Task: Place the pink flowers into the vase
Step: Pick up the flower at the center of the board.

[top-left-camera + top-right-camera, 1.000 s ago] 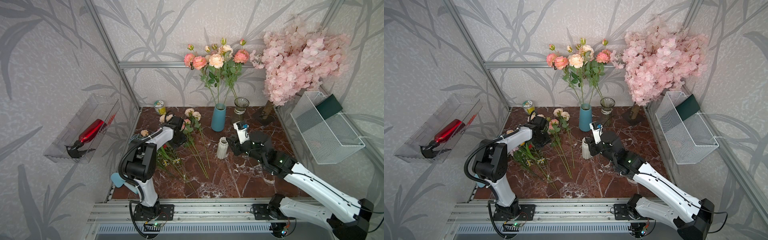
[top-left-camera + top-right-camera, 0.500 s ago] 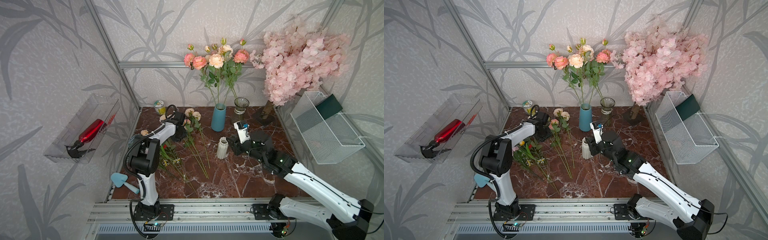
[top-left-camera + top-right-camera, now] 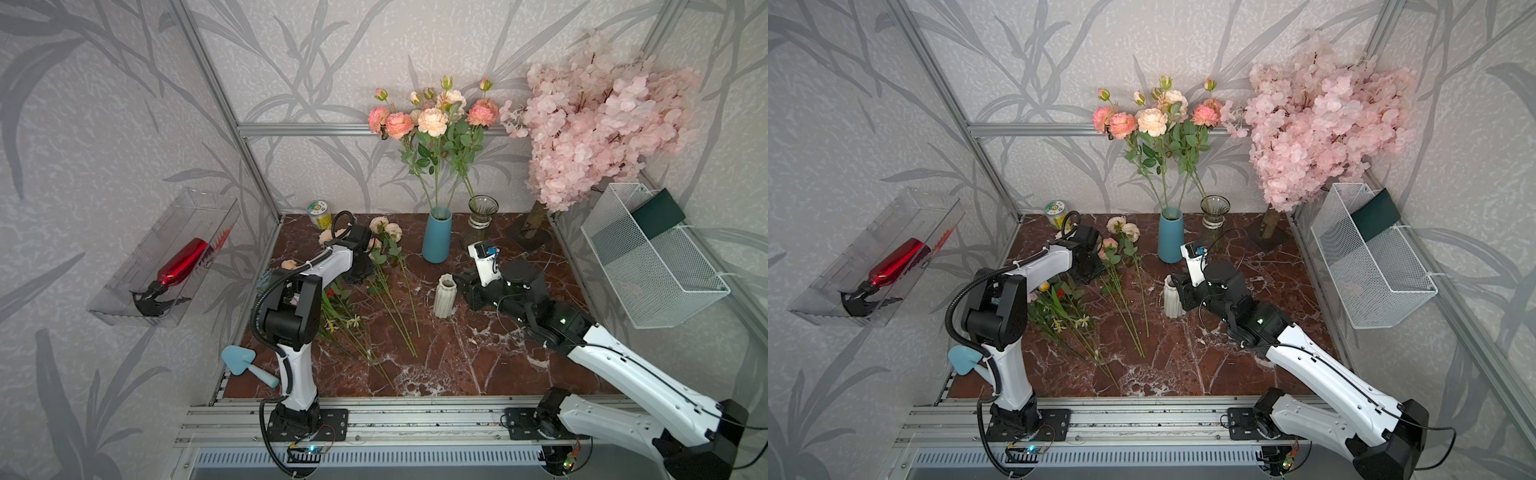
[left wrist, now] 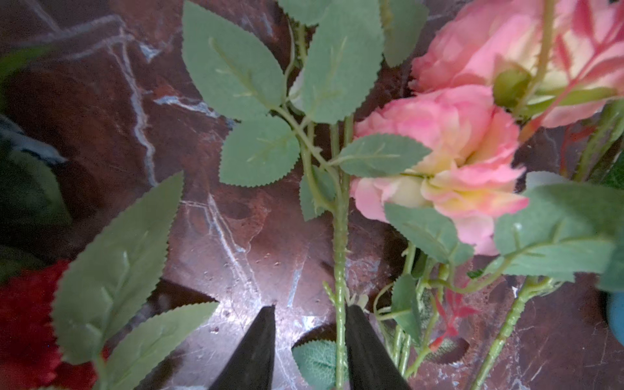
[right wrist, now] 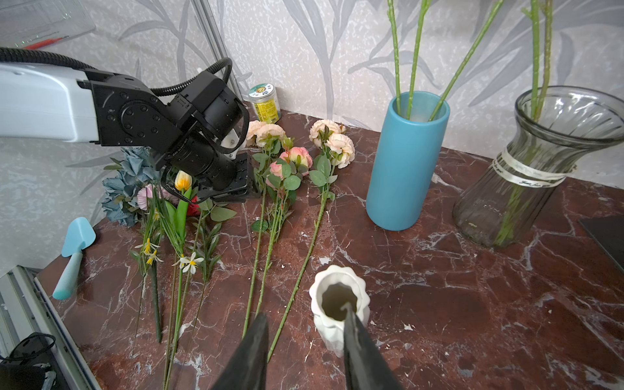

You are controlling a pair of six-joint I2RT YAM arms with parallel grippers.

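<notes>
While the pink flowers [image 3: 392, 231] lie flat on the table [image 3: 478, 353], heads to the back, you have the left gripper [image 4: 310, 309] parted over them, one stem [image 4: 339, 236] running lengthwise between its jaws, unclamped, and the right gripper [image 5: 304, 310] parted at the white vase [image 5: 326, 329]

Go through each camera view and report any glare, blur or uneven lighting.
Left wrist view: bright glare on the marble tabletop just ahead of the left gripper, one dark corner, and the red flower at the edge is blurred. Right wrist view: evenly lit, sharp on the white vase. Both top views: even light, sharp, no glare.
</notes>
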